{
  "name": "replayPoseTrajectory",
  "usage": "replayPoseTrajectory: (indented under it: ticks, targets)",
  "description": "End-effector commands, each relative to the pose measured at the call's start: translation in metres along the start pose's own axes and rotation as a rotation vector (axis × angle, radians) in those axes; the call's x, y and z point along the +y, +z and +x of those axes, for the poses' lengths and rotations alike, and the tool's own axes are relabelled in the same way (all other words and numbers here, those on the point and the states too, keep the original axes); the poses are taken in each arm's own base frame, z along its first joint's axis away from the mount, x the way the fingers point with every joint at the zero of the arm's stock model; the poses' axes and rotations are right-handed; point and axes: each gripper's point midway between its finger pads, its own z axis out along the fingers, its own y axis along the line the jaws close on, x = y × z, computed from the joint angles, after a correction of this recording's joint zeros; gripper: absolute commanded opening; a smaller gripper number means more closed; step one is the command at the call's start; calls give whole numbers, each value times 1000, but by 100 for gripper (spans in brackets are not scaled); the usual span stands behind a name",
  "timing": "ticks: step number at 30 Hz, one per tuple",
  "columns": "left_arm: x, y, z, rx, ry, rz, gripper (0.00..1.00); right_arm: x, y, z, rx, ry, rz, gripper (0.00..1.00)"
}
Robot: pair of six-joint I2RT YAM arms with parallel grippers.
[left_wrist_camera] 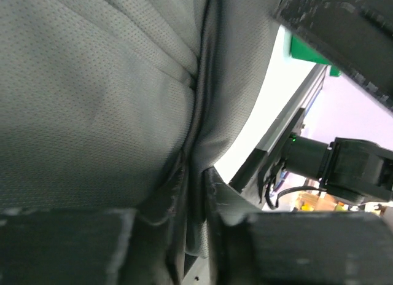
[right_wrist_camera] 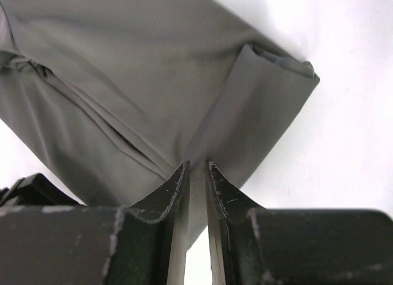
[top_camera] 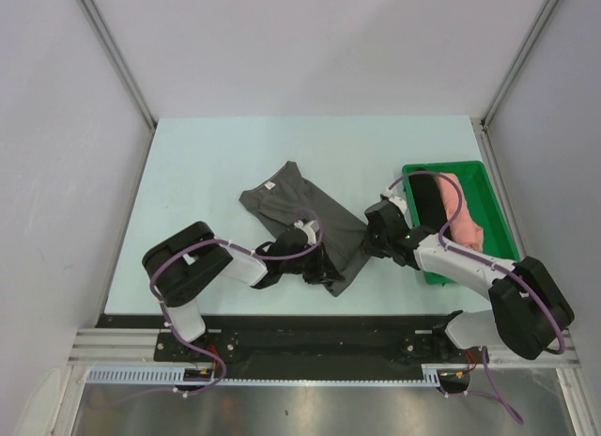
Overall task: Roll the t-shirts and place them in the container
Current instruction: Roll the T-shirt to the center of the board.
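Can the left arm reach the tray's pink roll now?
Probably not: the right arm, its jaws on the grey tee, lies between it and the pink roll in the green tray.

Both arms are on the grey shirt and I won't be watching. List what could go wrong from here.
1. The right tool pinches no fold of the grey t-shirt; it may slip out when pulled.
2. Bunched cloth fills the gap of the left tool, grip unclear; the roll may come out lopsided.
3. The right arm passes over the green tray's near corner; a sweep might knock it.
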Motion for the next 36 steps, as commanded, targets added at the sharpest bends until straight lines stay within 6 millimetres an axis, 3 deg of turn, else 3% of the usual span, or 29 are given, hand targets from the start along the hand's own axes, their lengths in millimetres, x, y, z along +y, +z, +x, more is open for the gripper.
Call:
replayPoseTrajectory:
  ticks: [1,9,18,27,32,36]
  targets:
    - [-6,-3,-4,-4,28,8,25,0,10,-5,-9,14,-5,20]
    - [-14,-10,-8,-22,82,14,40,-5,18,-5,9,29,11,19]
    - [-16,-20,-9,-28,136,-8,42,-6,25,-10,18,32,34,17]
    - [-19,-27,-4,-5,270,-64,56,-7,32,-9,34,35,45,16]
    - [-29,-26,-1,5,367,-86,58,-6,35,-8,42,33,50,15]
    - [-24,-25,4,30,425,-148,58,-7,37,-7,48,33,57,15]
